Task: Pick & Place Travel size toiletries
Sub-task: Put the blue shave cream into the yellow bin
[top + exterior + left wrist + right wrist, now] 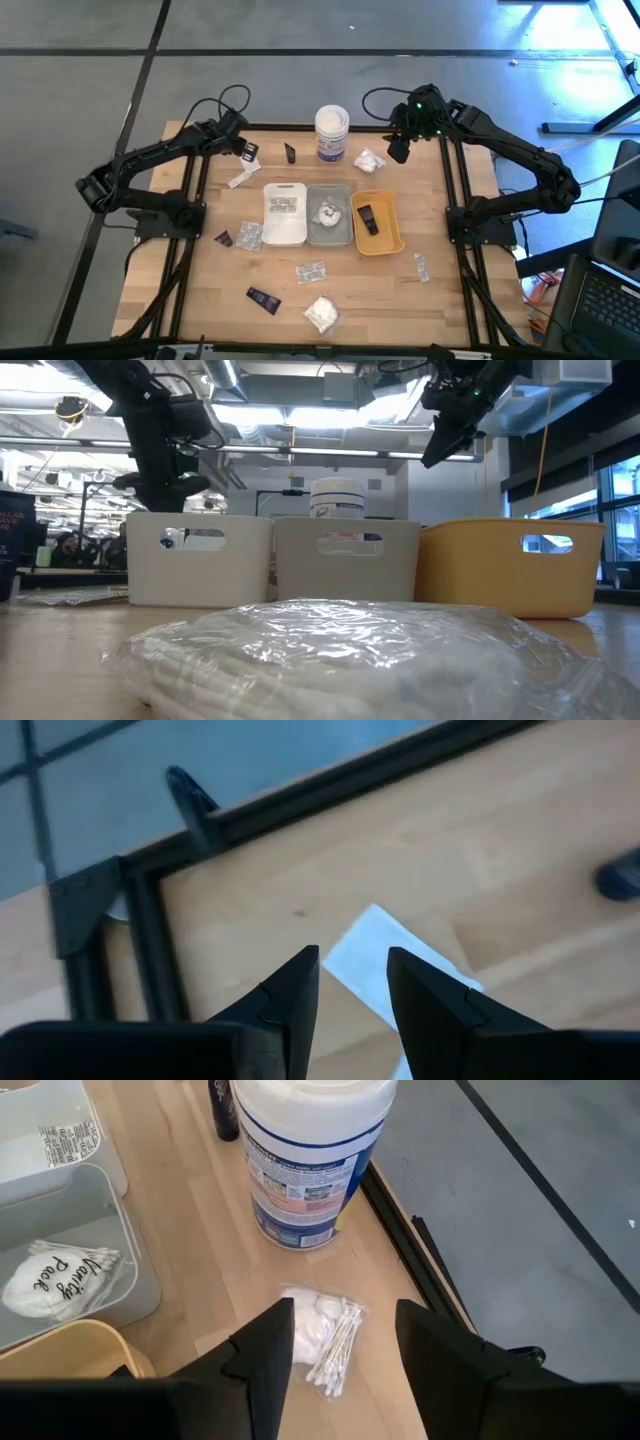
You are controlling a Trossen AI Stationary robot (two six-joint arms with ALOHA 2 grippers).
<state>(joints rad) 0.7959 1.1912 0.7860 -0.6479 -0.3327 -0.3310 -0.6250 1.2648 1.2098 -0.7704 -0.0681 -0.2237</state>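
Your right tool (pixel 340 1350) hangs open above the far right part of the tabletop (pixel 200 290), fingers spread, with nothing between them. Directly below it lies a clear packet of cotton swabs (pixel 325 1330), flat on the wood just beside the tall white tub (pixel 310 1150) with the blue label. A small black tube (pixel 290 153) stands on the other side of that tub.

Your left tool (pixel 352 982) sits over the far left corner, fingers parted and empty, right above a flat white sachet (pixel 385 955) that lies near the tabletop's dark edge frame.

In the middle you have three trays side by side. The white tray (pixel 284 230) holds a printed sachet, the grey tray (pixel 343 232) holds a white wrapped bundle (pixel 55 1275) with handwriting on it, and the orange tray (pixel 388 232) holds a black tube (pixel 367 219).

The other toiletries are loose on the wood: a dark packet and a silvery sachet (pixel 249 235) left of the white tray, a clear sachet (pixel 311 271) in front of the trays, a dark tube (pixel 263 299) and a white wrapped bundle (pixel 321 314) near the front edge, and a small sachet (pixel 421 267) to the right of the orange tray.
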